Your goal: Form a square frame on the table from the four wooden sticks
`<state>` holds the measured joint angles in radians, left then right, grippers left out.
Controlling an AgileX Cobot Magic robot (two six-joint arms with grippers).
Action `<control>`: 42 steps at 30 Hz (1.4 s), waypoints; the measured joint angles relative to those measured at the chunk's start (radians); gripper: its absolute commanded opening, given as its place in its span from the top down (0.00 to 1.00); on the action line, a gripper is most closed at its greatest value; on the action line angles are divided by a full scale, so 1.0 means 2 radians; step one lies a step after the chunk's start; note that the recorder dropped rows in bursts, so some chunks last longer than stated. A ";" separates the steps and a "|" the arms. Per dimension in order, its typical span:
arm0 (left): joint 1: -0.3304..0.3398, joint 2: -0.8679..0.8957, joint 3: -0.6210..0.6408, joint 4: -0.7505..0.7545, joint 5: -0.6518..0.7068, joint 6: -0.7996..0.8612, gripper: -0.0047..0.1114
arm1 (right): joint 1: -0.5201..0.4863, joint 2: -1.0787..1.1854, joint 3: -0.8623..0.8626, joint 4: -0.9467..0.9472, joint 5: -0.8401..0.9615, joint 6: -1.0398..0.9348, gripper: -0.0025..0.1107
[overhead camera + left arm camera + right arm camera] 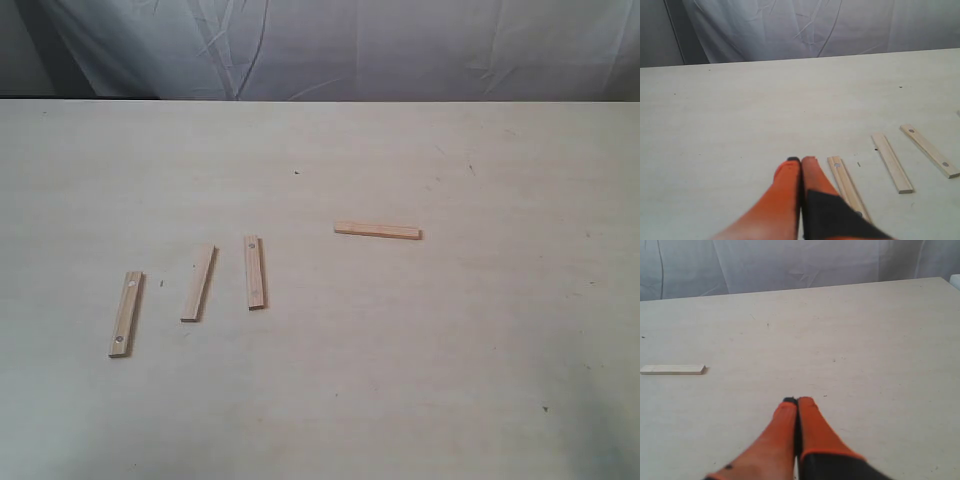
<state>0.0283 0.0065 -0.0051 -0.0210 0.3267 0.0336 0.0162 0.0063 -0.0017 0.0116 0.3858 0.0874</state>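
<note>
A holed wooden stick (847, 185) lies flat just beside the left fingers (785, 195), with a plain stick (892, 163) and a second holed stick (930, 151) near, roughly parallel. The fourth stick (672, 370) lies well apart from the right fingers (812, 430).

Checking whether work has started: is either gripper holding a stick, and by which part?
Nothing is held. The left gripper and right gripper are both shut and empty; the four wooden sticks lie loose on the table.

Beyond the far edge of my worktop (480, 330) I see a pale grey-white cloth (400, 50) hanging, creased and wrinkled, across nearly its whole width. Past the worktop's far left corner, a darker grey panel (657, 30) shows beside that cloth, a thin dark line (675, 32) between them.
</note>
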 measured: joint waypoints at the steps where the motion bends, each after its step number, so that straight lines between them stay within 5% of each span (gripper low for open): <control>1: 0.000 0.000 0.000 0.000 0.000 0.000 0.96 | 0.000 0.000 0.000 0.000 0.000 0.000 0.98; 22: 0.000 0.000 0.000 0.000 0.000 0.000 0.96 | 0.000 0.000 0.000 0.000 -0.008 0.000 0.98; 33: 0.000 0.000 0.000 0.000 0.000 0.000 0.96 | 0.000 0.000 0.000 0.000 -0.208 0.000 0.98; 42: 0.000 0.000 0.000 0.000 0.000 0.000 0.96 | 0.000 0.000 0.000 0.000 -0.236 0.000 0.98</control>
<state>0.0283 0.0065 -0.0051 -0.0210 0.3267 0.0336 0.0162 0.0063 -0.0017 0.0116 -0.0860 0.0874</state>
